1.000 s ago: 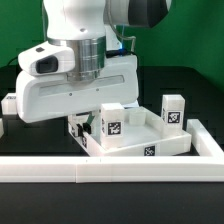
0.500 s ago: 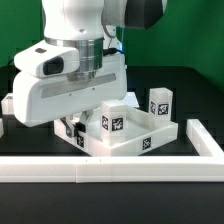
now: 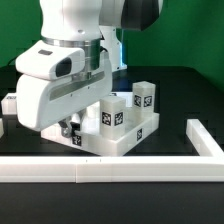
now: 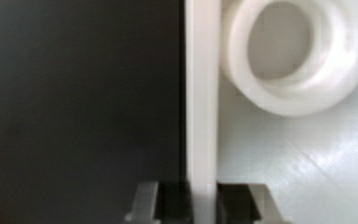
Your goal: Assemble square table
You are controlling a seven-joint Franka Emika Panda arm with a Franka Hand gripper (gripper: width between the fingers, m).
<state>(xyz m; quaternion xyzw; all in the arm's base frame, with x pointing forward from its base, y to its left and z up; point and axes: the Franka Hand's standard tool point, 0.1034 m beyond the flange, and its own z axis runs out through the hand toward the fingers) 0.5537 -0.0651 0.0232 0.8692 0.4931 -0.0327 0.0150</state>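
Observation:
The white square tabletop [image 3: 128, 138] lies on the black table, turned at an angle, with two tagged white legs [image 3: 113, 113] [image 3: 145, 98] standing upright in it. My gripper [image 3: 72, 127] is on its side at the exterior view's left, mostly hidden under the white hand. In the wrist view my gripper [image 4: 202, 202] is shut on the tabletop's raised rim [image 4: 202, 100], which runs straight between the two dark fingers [image 4: 158, 204]. A round corner socket [image 4: 252, 60] shows on the inner side of the rim.
The long white L-shaped border wall [image 3: 100, 170] runs along the front and turns back at the exterior view's right [image 3: 207, 140]. A small white part [image 3: 8, 102] lies at the far left edge. The arm's body hides the table behind it.
The tabletop has swung round and moved toward the exterior view's left with my gripper on its rim. The farther standing leg moved left with it.

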